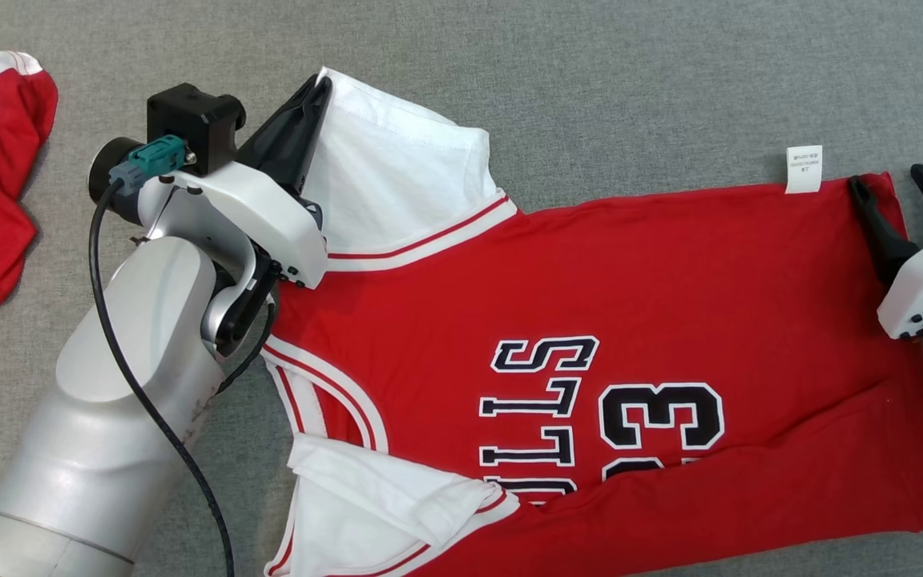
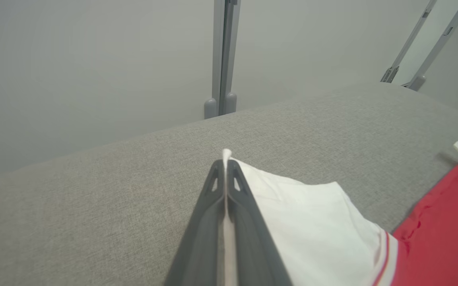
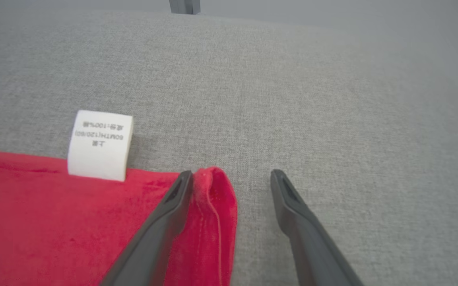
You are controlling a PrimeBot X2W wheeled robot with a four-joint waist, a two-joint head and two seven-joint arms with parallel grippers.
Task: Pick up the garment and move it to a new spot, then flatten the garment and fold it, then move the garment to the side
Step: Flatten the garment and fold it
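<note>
1. Your left gripper [image 1: 319, 86], clamped on the white sleeve [image 1: 397, 176] edge of the red jersey [image 1: 590, 320] lying on the grey surface [image 1: 630, 80]
2. Your right gripper [image 1: 886, 178], fingers apart astride the hem corner; grey surface extends beyond

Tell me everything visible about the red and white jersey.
The red knit jersey with white sleeves, striped trim and black-and-white lettering lies mostly flat on the grey fabric surface, near side folded over. A white care label sticks out at its hem. The left gripper is shut on the edge of the far sleeve; the open right gripper straddles a hem corner.
</note>
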